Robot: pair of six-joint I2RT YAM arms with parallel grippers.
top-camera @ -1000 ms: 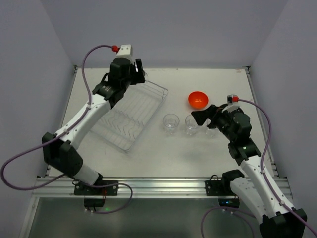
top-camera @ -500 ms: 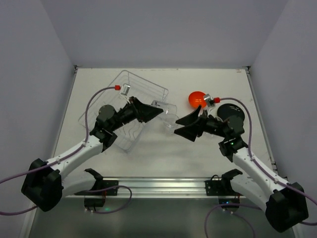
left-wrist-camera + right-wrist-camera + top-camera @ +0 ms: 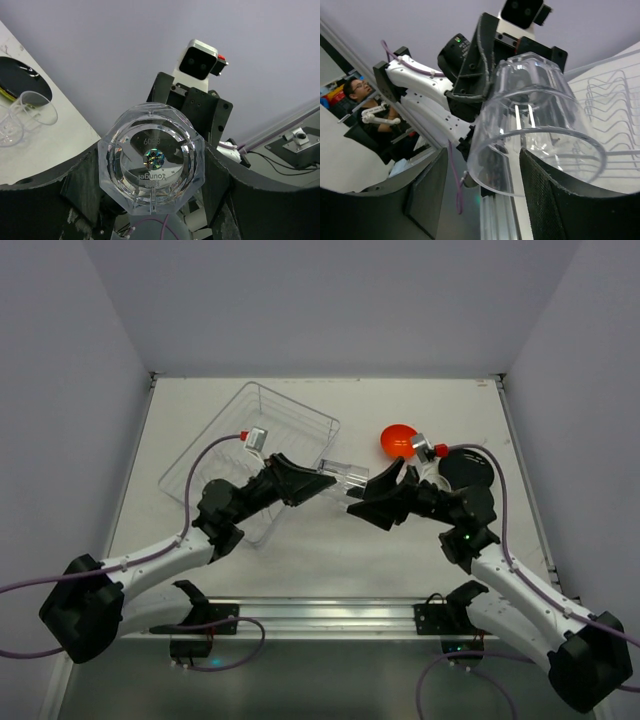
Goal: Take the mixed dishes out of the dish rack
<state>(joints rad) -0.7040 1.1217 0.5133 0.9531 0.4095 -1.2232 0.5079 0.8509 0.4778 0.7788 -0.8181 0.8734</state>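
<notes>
One tumbler (image 3: pixel 345 476) hangs just right of rack (image 3: pixel 200 435), left fingers (image 3: pixel 305 480) gripping its base, right fingers (image 3: pixel 368 508), wide a moment ago, now narrowing round its rim, grip unclear: likely handover starting.

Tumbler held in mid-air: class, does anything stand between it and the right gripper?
Nothing visible does. The tumbler lies sideways in the left gripper, its open rim toward the right gripper, whose fingers flank that rim; no other object lies between them.
</notes>
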